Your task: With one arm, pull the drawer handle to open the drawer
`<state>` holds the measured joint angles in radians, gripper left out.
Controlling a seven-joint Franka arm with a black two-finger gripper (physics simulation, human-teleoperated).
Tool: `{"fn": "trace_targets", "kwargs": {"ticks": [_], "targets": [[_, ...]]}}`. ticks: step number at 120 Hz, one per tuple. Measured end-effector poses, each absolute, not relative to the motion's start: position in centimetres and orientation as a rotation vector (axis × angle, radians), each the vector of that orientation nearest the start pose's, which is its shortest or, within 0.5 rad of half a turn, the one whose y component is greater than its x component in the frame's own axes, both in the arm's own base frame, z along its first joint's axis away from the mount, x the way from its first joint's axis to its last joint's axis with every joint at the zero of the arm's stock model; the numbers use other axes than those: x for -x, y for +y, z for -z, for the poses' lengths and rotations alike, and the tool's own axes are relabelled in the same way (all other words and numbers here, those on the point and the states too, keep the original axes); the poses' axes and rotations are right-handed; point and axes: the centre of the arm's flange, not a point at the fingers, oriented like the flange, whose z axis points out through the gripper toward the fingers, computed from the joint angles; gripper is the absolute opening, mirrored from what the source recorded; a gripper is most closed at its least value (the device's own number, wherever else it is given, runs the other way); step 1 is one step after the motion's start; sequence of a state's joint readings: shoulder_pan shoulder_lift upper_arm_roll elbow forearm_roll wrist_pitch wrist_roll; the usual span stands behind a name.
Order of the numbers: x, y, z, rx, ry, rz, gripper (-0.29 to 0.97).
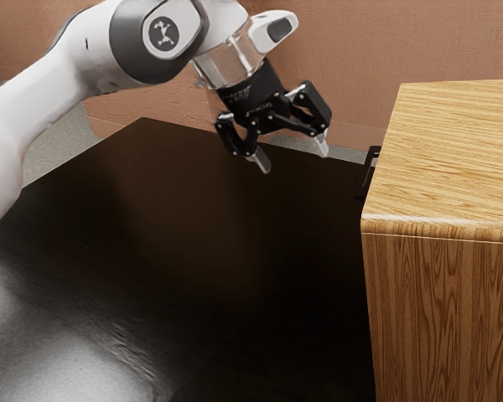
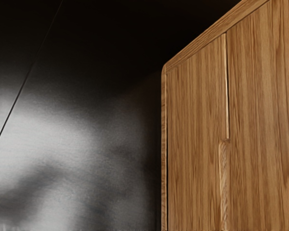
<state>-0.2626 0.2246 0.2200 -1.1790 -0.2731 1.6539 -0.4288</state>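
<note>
A light wooden cabinet (image 1: 444,218) stands at the exterior view's right on a dark glossy table (image 1: 176,276). A small black handle (image 1: 371,162) sticks out from the cabinet's left face near its top edge. My black gripper (image 1: 290,154) hangs open in the air, to the left of that handle and a little above the tabletop, with nothing between its fingers. In the wrist view the cabinet's wooden front (image 2: 231,134) shows a narrow seam (image 2: 226,86) between panels, which look flush.
A brown wall (image 1: 360,59) runs behind the table. Dark tabletop (image 2: 77,120) spreads wide to the left of the cabinet. A grey floor strip (image 1: 59,142) shows beyond the table's far left edge.
</note>
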Motion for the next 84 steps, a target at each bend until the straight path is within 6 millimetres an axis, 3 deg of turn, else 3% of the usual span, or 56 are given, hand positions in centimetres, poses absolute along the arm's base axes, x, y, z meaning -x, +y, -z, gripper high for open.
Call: {"fn": "trace_targets", "kwargs": {"ticks": [84], "targets": [[-62.8, -11.7, -67.7, 3.424, -0.65, 0.341, 0.68]]}}
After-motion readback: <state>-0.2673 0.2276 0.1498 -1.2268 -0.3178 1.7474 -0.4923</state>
